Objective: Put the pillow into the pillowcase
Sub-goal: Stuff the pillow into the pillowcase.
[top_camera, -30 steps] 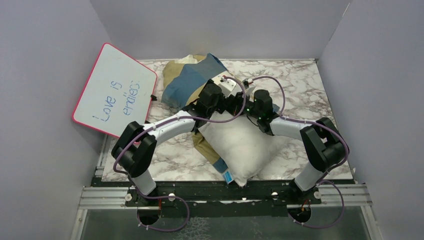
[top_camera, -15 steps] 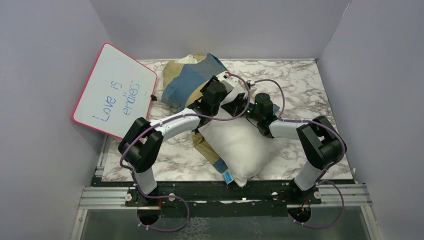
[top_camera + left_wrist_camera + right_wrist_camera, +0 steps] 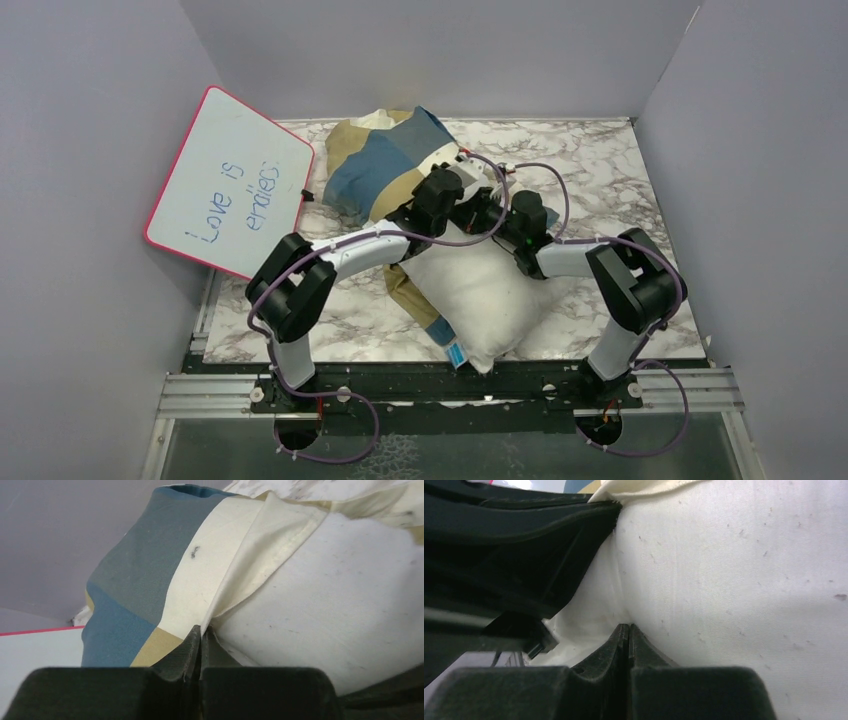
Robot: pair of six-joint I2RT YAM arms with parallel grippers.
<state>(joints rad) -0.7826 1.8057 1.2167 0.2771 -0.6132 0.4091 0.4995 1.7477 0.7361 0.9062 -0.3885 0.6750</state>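
The white pillow lies in the middle of the table, its blue tag at the near corner. The checked pillowcase is bunched behind it, and a strip of it shows under the pillow's left side. My left gripper is shut on the pillowcase's cream hem, right where that hem meets the pillow. Beside it at the pillow's far edge, my right gripper is shut on a fold of pale cloth, in the crease between the pillow and creamier wrinkled fabric. In the top view my left gripper is hidden behind its wrist, but my right gripper's black jaws show.
A pink-rimmed whiteboard with blue writing leans against the left wall. Grey walls close in the marble table on three sides. The black rail carrying the arm bases runs along the near edge.
My left gripper has moved slightly forward at the pillow's far edge and closed on the cream hem. The right arm has shifted slightly towards it, its jaws staying shut.
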